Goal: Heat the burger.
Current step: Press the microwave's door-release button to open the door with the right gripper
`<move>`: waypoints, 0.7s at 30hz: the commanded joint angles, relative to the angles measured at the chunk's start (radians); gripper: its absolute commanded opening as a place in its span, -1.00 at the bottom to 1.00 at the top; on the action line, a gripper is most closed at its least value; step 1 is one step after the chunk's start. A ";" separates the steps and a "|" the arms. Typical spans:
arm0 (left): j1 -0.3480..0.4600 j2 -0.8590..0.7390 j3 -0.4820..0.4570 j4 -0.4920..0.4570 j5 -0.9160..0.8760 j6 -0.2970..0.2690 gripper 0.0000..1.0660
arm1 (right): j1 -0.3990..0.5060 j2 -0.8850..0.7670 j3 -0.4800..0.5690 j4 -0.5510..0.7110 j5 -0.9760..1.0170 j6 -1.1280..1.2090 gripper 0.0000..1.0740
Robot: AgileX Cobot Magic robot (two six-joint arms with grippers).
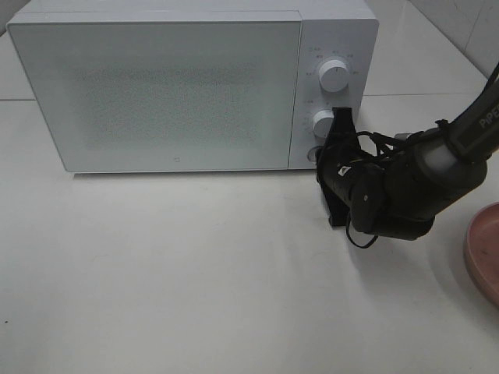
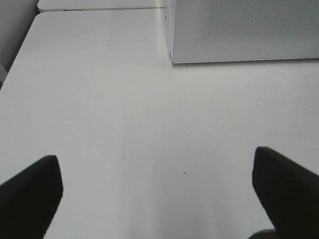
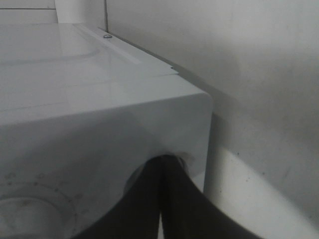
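Observation:
The burger is not in view in any frame. The white microwave (image 1: 156,86) stands at the back of the table with its door shut. My right gripper (image 1: 320,158) is at the microwave's lower right front corner, fingertips against the round button (image 1: 313,154) under the two knobs. In the right wrist view the two black fingers (image 3: 149,199) are pressed together, their tips (image 3: 162,160) touching that button on the microwave's panel (image 3: 99,129). My left gripper (image 2: 158,194) is open and empty over bare table, in front of the microwave's left corner (image 2: 172,55).
A round pink plate (image 1: 485,251) lies at the right edge of the table, partly cut off. Two white knobs (image 1: 334,75) (image 1: 323,123) sit on the microwave's control panel. The right arm's black body (image 1: 390,195) hangs in front of the panel.

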 commanded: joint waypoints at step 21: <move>-0.004 -0.002 0.002 0.000 -0.003 0.001 0.84 | -0.023 0.055 -0.161 0.003 -0.222 -0.059 -0.91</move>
